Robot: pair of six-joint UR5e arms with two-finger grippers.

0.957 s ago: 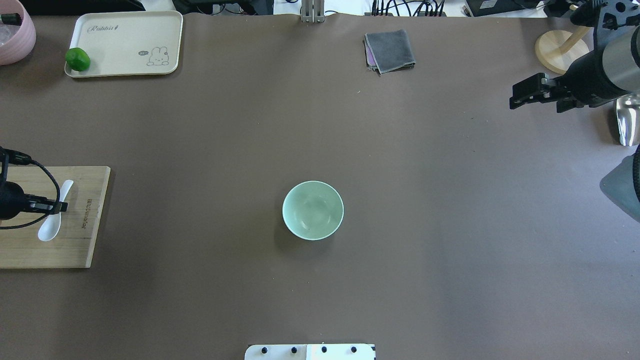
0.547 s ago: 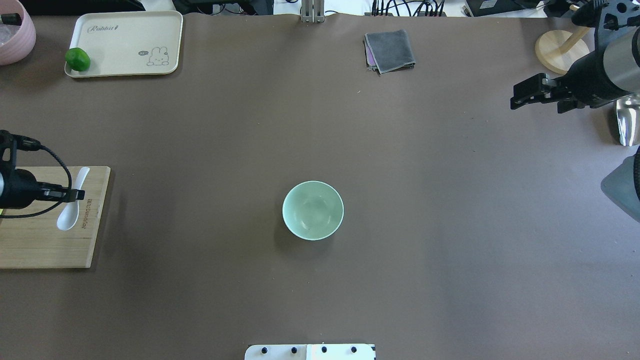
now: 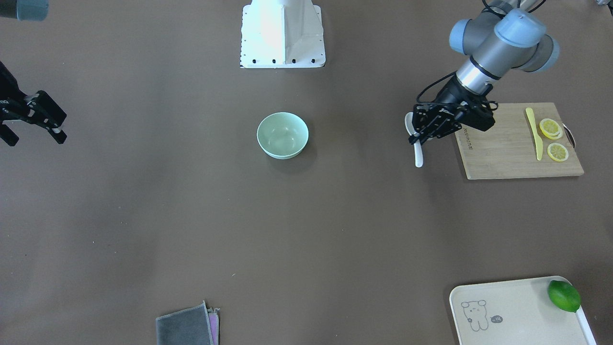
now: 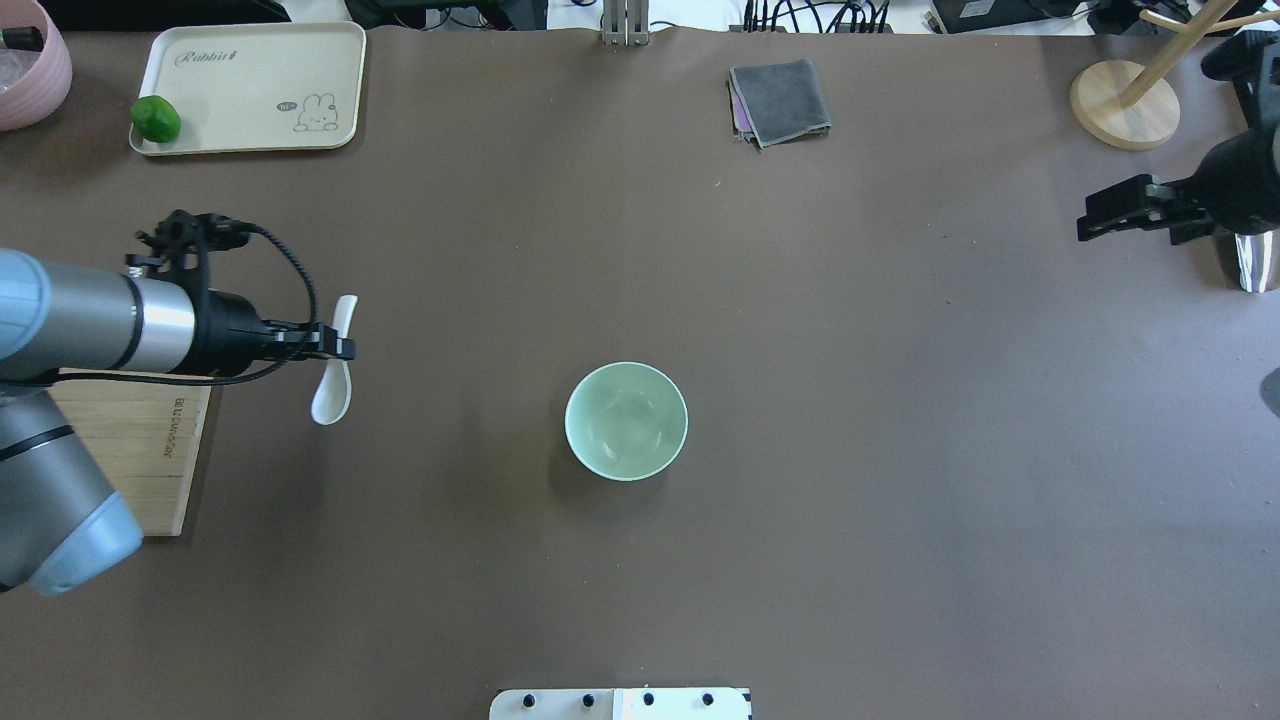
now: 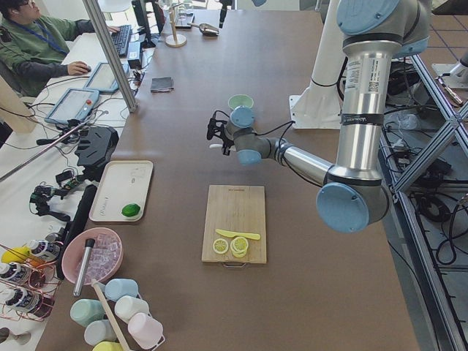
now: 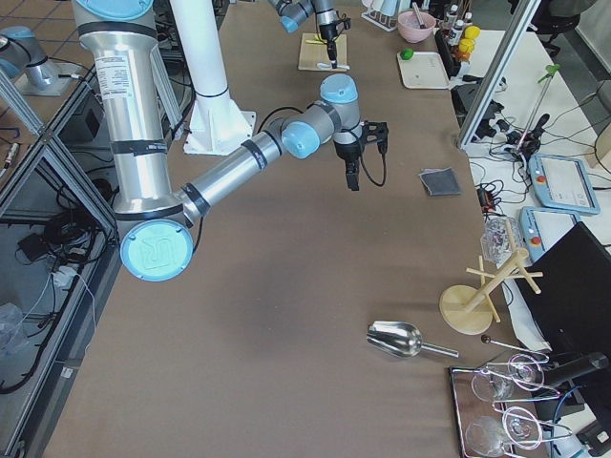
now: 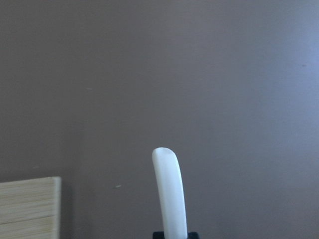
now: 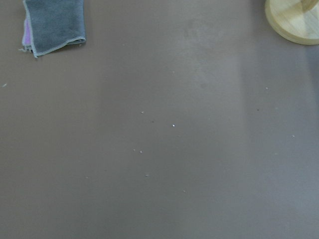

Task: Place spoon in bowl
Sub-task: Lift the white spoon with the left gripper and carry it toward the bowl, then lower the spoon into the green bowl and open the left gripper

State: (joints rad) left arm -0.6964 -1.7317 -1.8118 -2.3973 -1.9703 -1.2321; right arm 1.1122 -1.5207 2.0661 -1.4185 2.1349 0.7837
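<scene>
The white spoon (image 4: 332,395) hangs in my left gripper (image 4: 340,348), which is shut on its handle and holds it above the table, just past the cutting board's edge. It also shows in the front view (image 3: 418,155), and its handle tip shows in the left wrist view (image 7: 168,189). The mint-green bowl (image 4: 626,420) stands empty at mid-table, well to the right of the spoon; it also shows in the front view (image 3: 282,135). My right gripper (image 3: 36,136) is open and empty at the far right side (image 4: 1090,225).
A wooden cutting board (image 3: 507,148) holds a yellow knife (image 3: 532,132) and lemon slices (image 3: 550,129). A cream tray (image 4: 250,85) with a lime (image 4: 155,118), a grey cloth (image 4: 780,100) and a wooden stand (image 4: 1125,100) lie along the far edge. A metal scoop (image 4: 1255,260) is at the right.
My left gripper has carried the spoon off the cutting board and to the right, toward the bowl. The right arm has drawn back to the right.
</scene>
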